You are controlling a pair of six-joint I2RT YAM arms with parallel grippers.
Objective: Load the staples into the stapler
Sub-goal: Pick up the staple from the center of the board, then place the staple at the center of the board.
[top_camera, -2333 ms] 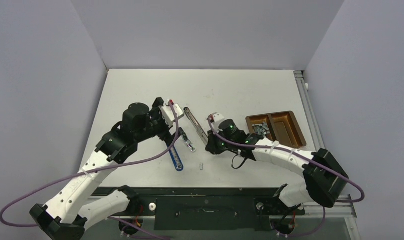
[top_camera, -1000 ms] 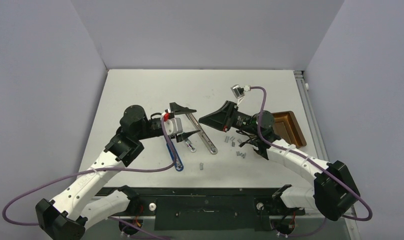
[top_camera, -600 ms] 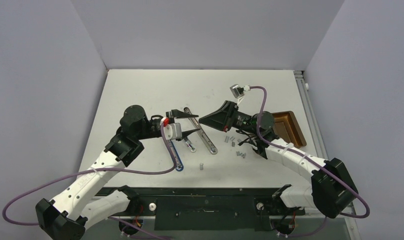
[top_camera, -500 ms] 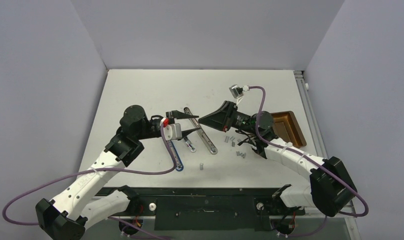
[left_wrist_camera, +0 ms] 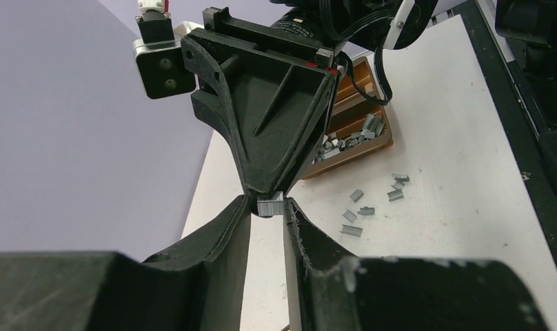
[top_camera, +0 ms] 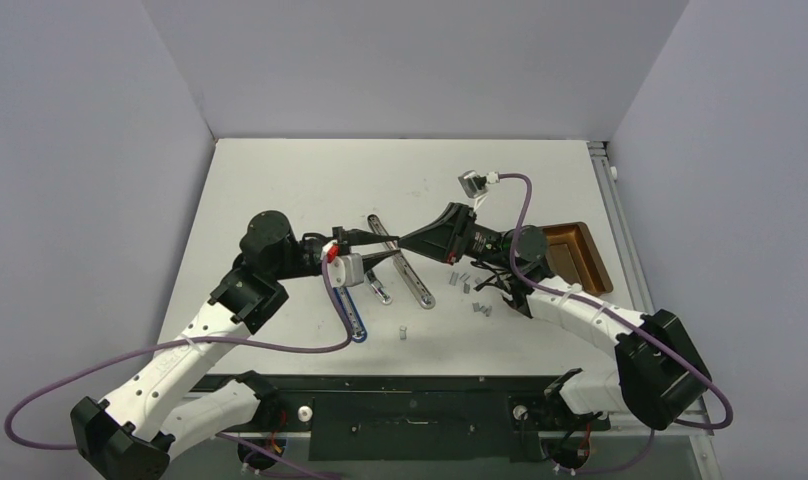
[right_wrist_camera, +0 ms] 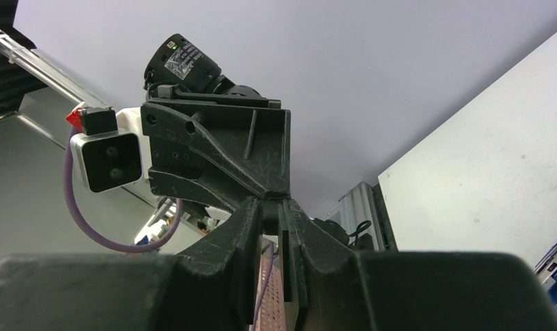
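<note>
— Staples first: where are they?

— One small silvery staple strip [left_wrist_camera: 270, 205] is up in the air, off the white tabletop [top_camera: 280, 190], right where the two arms meet nose to nose. A heap of grey staple strips [left_wrist_camera: 355, 138] sits in one compartment of the brown wooden tray [left_wrist_camera: 362, 156], and some loose grey strips [left_wrist_camera: 395, 195] lie scattered on the tabletop just beside it.

— Who has the one in the air?

— Only the right tool, from where I stand. The right tool [right_wrist_camera: 271, 205] has its fingers drawn together to a narrow point, and the strip sits crosswise at that point. The left tool [left_wrist_camera: 268, 205] comes at it from the opposite side, with one black finger at each end of the strip, still closing on it.

— And the stapler?

— The blue and silver stapler [top_camera: 417, 285] lies opened out flat on the tabletop, with its long silver rail running diagonally and its blue arm beside it, nearer the left arm. From above, the spot where the tools meet falls over the far part of that rail. The strip is held above the rail and does not touch it.

— Anything in the rail?

— I cannot tell; the tools cover part of it.
</note>
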